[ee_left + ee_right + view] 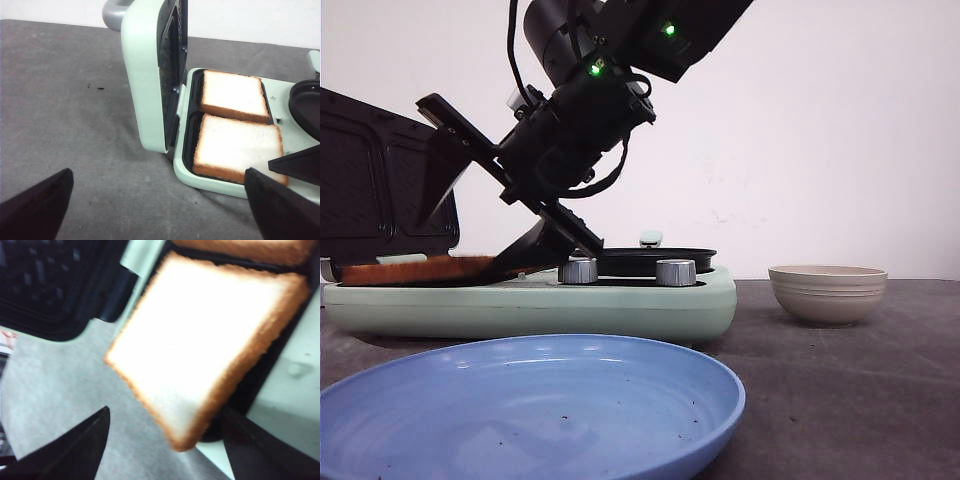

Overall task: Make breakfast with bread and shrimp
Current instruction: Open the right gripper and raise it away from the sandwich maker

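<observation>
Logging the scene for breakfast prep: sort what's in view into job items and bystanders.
For the job: near bread slice, far bread slice, mint sandwich maker, right gripper with jaws open at the near slice.
Lying about: blue plate, beige bowl.

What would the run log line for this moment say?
right gripper: open, at near bread slice | left gripper: open, off to side | both slices in sandwich maker, lid up | blue plate bare

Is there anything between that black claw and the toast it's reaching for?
Nothing visible. The right gripper is open, a finger on each side of the near bread slice's corner, and the sandwich maker's lid stands raised.
</observation>
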Controlling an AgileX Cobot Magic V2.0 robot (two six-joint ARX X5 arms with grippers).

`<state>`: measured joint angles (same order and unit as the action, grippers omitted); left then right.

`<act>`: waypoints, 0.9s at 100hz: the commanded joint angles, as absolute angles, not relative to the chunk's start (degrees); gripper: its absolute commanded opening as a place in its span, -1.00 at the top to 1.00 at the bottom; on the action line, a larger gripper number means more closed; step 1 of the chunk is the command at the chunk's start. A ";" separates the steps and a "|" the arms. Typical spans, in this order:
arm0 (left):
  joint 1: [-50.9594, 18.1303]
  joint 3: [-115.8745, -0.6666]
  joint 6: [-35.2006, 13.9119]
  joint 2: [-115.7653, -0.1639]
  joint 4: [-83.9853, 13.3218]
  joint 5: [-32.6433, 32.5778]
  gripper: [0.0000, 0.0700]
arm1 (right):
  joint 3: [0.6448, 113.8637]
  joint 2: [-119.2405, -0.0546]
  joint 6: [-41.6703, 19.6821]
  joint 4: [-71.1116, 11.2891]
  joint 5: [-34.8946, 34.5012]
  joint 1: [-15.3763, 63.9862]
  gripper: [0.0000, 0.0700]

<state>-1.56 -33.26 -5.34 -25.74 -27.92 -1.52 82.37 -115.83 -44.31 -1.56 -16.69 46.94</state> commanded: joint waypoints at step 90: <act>-1.52 -33.45 -5.67 -25.78 -27.44 -1.54 -0.94 | 93.43 -105.93 -16.82 -29.10 -2.70 40.82 -0.19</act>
